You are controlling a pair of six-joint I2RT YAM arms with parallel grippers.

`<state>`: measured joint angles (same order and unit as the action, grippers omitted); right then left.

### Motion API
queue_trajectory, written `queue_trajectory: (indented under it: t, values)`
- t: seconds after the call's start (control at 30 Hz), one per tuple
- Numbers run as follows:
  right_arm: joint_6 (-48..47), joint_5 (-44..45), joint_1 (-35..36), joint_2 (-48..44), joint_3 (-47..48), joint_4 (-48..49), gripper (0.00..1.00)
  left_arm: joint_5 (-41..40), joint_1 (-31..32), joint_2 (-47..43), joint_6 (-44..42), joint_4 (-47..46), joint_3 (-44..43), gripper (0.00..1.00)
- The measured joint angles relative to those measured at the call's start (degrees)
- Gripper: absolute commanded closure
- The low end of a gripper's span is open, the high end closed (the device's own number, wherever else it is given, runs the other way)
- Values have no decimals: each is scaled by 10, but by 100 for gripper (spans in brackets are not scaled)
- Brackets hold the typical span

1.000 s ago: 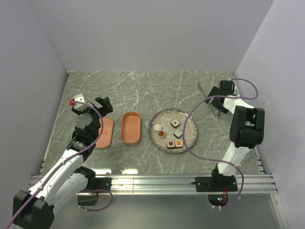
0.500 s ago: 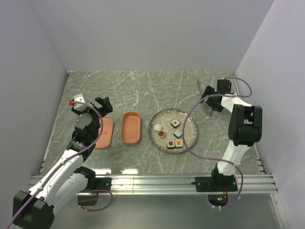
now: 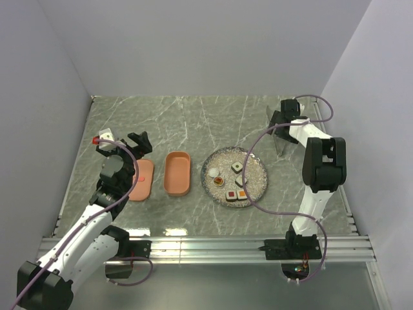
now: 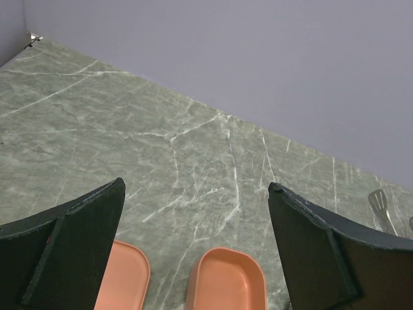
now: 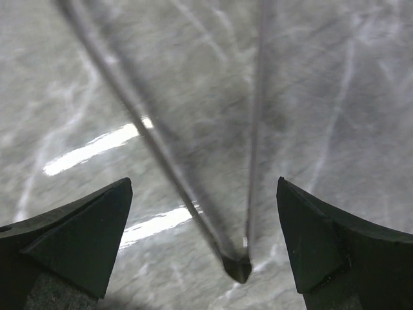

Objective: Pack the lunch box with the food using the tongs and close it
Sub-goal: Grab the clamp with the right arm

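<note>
The salmon-orange lunch box (image 3: pixel 177 172) lies empty left of the speckled plate (image 3: pixel 255 169), its flat lid (image 3: pixel 141 179) beside it on the left. The food (image 3: pixel 236 187), small dark-edged squares and round bits, sits on the plate. The thin grey tongs (image 3: pixel 269 117) lie at the back right. My right gripper (image 3: pixel 282 121) hovers open right over them. In the right wrist view the tongs' joined end (image 5: pixel 237 266) lies between the spread fingers (image 5: pixel 203 184), untouched. My left gripper (image 3: pixel 124 144) stands open above the lid, with the box (image 4: pixel 229 281) and lid (image 4: pixel 122 278) below its jaws (image 4: pixel 197 187).
Grey walls close in the marble table on the left, back and right. The tongs' far tip (image 4: pixel 382 206) shows at the right edge of the left wrist view. Bare marble stretches behind the box and plate.
My right gripper has swung left and toward the back, coming over the tongs' joined end. The left arm, box, lid and plate have not moved.
</note>
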<state>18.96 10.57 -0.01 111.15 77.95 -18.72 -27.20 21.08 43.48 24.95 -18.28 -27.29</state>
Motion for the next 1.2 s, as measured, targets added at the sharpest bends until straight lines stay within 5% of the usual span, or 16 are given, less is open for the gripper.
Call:
queue_trajectory:
  t: [0.63, 0.93, 1.03, 1.2]
  values:
    - [-12, 31, 9, 67, 54, -64, 0, 1, -3, -12, 0, -6, 6, 1]
    - [-16, 17, 7, 86, 83, -85, 9, 4, -3, -14, 0, -5, 7, 0]
    - [-17, 13, 7, 91, 88, -87, 12, 4, -3, -15, 0, -5, 7, 1]
    - [-19, -1, 4, 96, 95, -91, 34, 4, -3, -23, 0, -5, 8, 1]
